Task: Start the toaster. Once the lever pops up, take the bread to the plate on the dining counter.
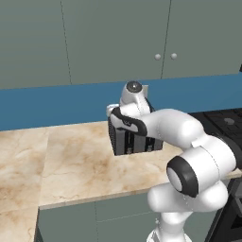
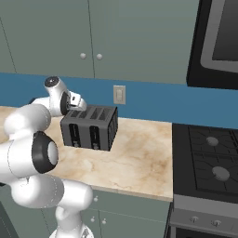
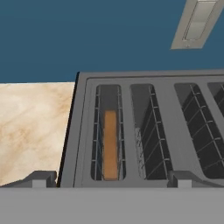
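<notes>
With the gripper [image 3: 110, 180] spread wide above the toaster [image 3: 148, 127], the bread [image 3: 110, 144] at 6 o'clock looks light, stiff and crumbly; pinch its top crust.

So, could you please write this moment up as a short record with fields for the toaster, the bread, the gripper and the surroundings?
toaster: dark grey toaster, four slots, standing on the marble worktop near the blue backsplash
bread: brown slice sitting upright in the leftmost slot as the hand view shows it; the other slots look empty
gripper: open, fingers spread wide, poised above the toaster's top
surroundings: wall outlet behind the toaster, stove to its right
</notes>
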